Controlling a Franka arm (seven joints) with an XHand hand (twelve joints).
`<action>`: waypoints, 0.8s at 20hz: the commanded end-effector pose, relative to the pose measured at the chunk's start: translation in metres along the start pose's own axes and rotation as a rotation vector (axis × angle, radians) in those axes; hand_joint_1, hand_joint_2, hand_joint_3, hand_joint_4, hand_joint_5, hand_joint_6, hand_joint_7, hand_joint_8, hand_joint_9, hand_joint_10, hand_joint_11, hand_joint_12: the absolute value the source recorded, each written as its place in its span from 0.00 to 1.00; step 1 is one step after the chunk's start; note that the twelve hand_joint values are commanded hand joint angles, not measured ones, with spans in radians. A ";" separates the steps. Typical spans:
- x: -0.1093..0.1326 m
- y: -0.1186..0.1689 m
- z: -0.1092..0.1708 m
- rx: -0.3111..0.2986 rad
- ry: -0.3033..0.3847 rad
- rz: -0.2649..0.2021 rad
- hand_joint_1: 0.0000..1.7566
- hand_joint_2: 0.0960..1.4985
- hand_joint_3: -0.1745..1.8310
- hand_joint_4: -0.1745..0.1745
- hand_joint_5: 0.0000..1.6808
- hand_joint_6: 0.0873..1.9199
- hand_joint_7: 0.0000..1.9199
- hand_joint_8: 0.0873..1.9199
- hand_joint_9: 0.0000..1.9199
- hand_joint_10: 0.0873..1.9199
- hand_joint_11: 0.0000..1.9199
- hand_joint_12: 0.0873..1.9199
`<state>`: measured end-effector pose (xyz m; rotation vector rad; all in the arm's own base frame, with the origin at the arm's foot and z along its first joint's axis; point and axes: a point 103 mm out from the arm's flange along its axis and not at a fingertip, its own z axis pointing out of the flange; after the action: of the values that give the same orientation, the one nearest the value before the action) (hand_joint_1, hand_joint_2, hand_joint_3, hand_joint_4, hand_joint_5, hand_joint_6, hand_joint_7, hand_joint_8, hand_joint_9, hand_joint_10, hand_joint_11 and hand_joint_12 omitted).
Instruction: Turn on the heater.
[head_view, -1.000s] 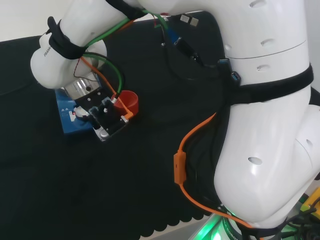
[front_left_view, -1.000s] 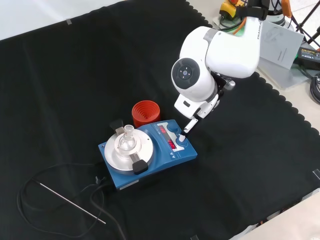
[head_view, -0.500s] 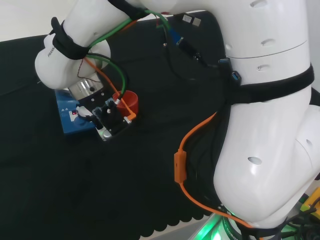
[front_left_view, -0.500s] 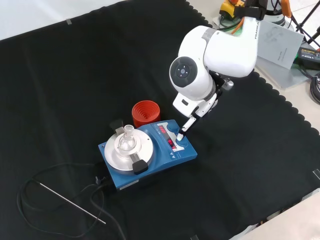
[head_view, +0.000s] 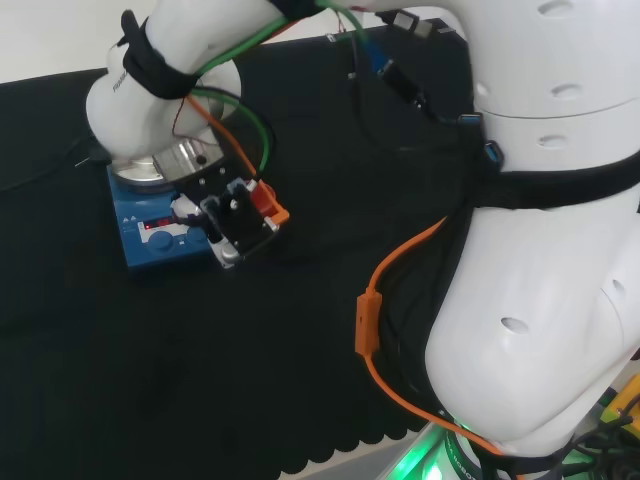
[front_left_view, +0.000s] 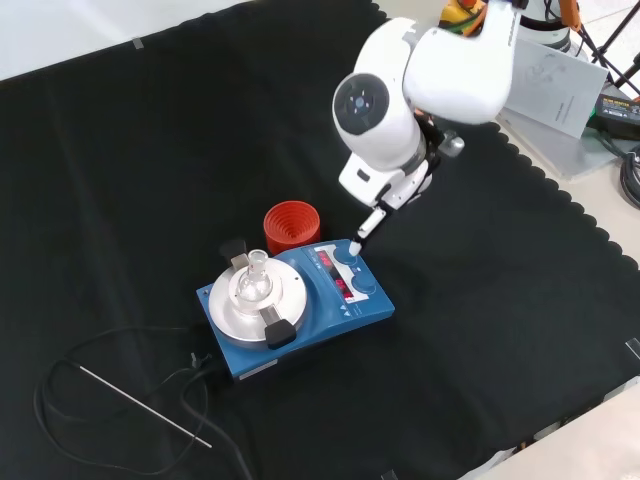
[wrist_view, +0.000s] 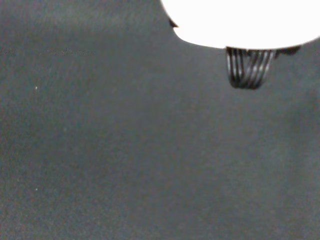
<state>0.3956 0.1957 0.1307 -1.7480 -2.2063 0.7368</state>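
The heater is a blue box with a round silver plate, and a red display glows on its front panel. A small clear flask stands on the plate between two black clamps. My hand hangs just above the panel's far edge with one straight finger pointing down, its tip a little clear of the blue top. It holds nothing. From the head view, the hand sits at the right side of the heater. A blurred white part of the hand shows over black cloth in the wrist view.
A red ribbed ring stands right behind the heater, close to the hand. A thin metal rod on a black cable lies on the cloth at the front left. Papers and gear lie beyond the cloth's scalloped edge at top right.
The finger was down on the heater's panel near its right end. The arm has since risen and drawn back, so the fingertip now hangs above the panel's far edge.
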 end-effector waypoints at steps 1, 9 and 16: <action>-0.032 -0.041 -0.033 0.005 -0.005 0.054 0.93 0.28 0.74 0.35 0.02 0.25 0.94 0.74 0.95 0.73 0.82 0.77; -0.056 -0.064 -0.042 -0.036 0.052 0.104 0.93 0.28 0.74 0.35 0.02 0.25 0.94 0.74 0.95 0.73 0.82 0.77; -0.073 -0.071 -0.031 -0.019 0.088 0.144 0.93 0.28 0.74 0.35 0.02 0.25 0.94 0.74 0.95 0.73 0.81 0.77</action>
<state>0.3721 0.1348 0.2024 -1.8972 -2.1019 0.6792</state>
